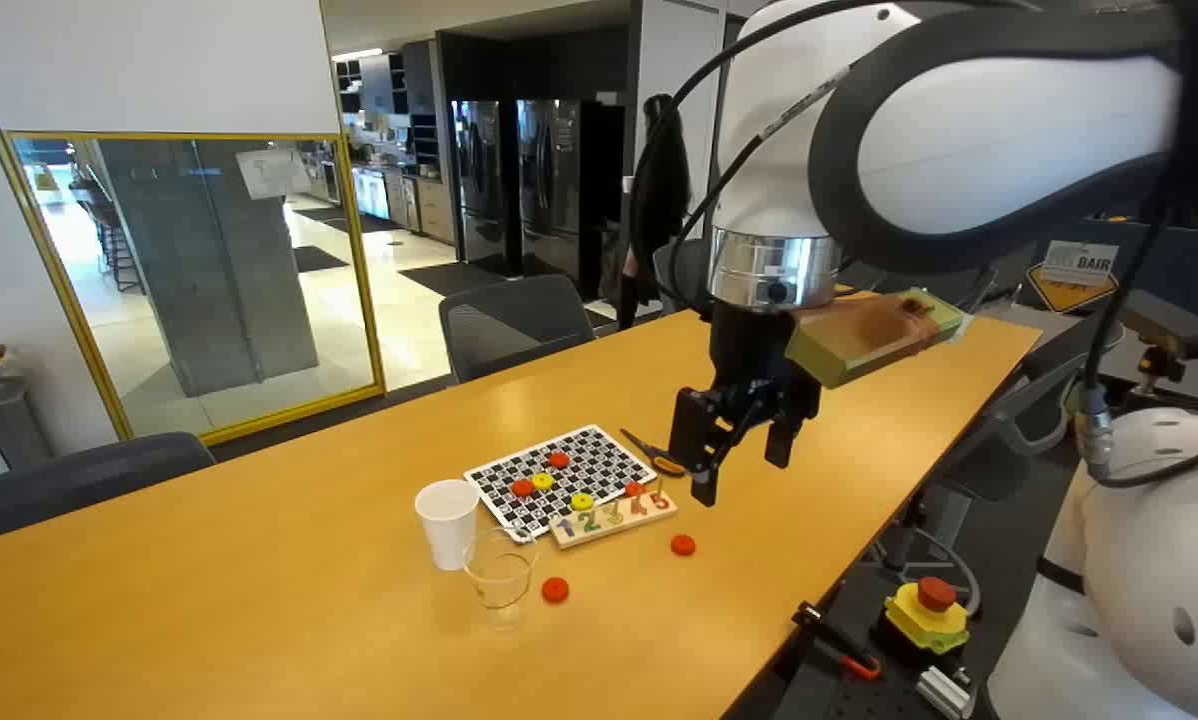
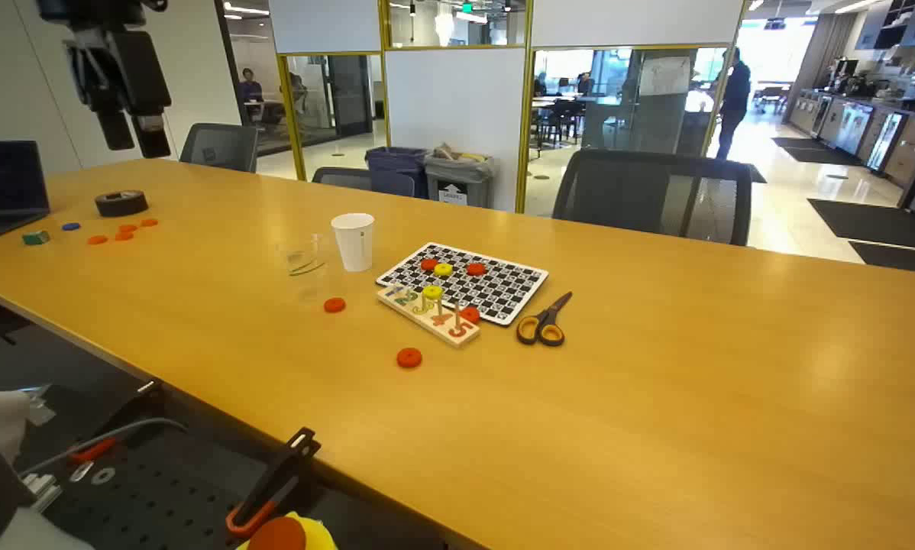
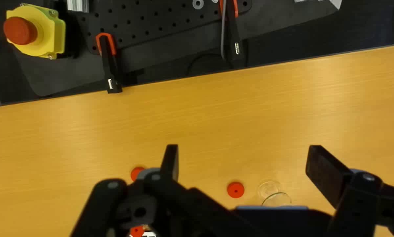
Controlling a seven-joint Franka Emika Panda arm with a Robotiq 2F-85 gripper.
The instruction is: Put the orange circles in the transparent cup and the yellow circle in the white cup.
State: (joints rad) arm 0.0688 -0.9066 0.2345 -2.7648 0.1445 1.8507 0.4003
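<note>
1. Checkered board (image 2: pixel 503 289): one, white-edged, lying flat on the table (image 2: pixel 656 382); I have it in both exterior views.
2. Table surface around the board: long, honey-coloured, faintly grained, with pale glare in places.
3. Number block (image 2: pixel 427 315): wooden, pegged, painted with numerals, set along one edge of the board.
4. My gripper (image 3: pixel 244 153): fingers spread wide apart, high over the table, well above the level of the board.
5. Orange circles (image 2: pixel 476 270): five by my count; two on the board, one at its edge beside the number block, two on the table near it.
6. Yellow circles (image 2: pixel 443 270): two; one on the board between orange circles, one at its edge by the number block. I cannot tell which is meant.
7. White cup (image 2: pixel 354 244): opaque, upright, just off one corner of the board.
8. Transparent cup (image 1: pixel 502 580): upright, near the same corner of the board, just beside the white cup.
9. Scissors (image 2: pixel 547 315): orange-lined handles, just beside the board, at the end away from the cups.
10. Well apart from the board, same table: laptop (image 2: pixel 3 183), tape roll (image 2: pixel 121 206), flat orange pieces (image 2: pixel 124 235), blue piece (image 2: pixel 71 227), green block (image 2: pixel 36 237).
11. Room beyond the board: mesh-backed chairs (image 2: pixel 652 191), waste bins (image 2: pixel 476 179), yellow-framed white panels (image 2: pixel 454 114), a standing figure (image 2: pixel 735 92), dark refrigerators (image 1: pixel 549 190).
12. By the table's edge, well apart from the board: yellow-cased red button (image 3: pixel 20 30), black clamps (image 3: pixel 109 65).
</note>
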